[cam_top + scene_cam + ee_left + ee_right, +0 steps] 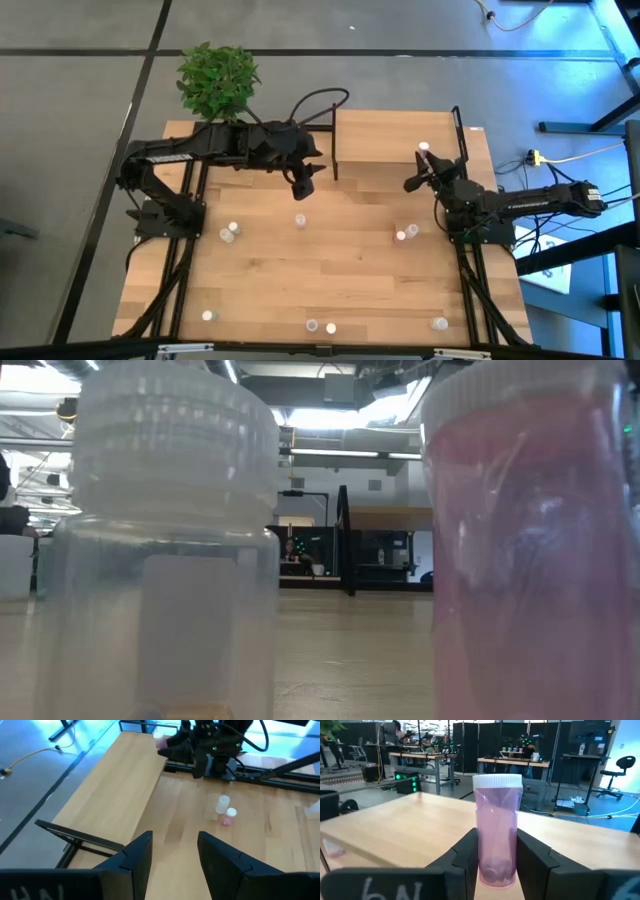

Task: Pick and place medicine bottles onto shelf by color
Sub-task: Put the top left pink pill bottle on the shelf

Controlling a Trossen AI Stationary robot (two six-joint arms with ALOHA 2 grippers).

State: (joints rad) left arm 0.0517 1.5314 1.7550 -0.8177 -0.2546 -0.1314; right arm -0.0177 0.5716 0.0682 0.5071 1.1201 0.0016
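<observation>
Gripping a pink bottle [496, 827], your right gripper [422, 170] overhangs the shelf [385, 135] edge; left gripper [303, 185] unclenched, bare tabletop [340, 250] below.

Two bottles [165, 550] cropped, blurred close-up

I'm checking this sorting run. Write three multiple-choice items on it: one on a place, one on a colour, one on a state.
1. Where is the right gripper?
A. at the shelf's right end
B. beside the plant
C. at the table's front edge

2. What colour is the bottle it holds?
A. green
B. pink
C. blue

3. The left gripper is:
A. gripping a bottle
B. open and empty
C. resting on the shelf

Key: 1 A, the high view shows it there. 2 B, the right wrist view shows pink. 3 B, nothing sits between its fingers.
</observation>
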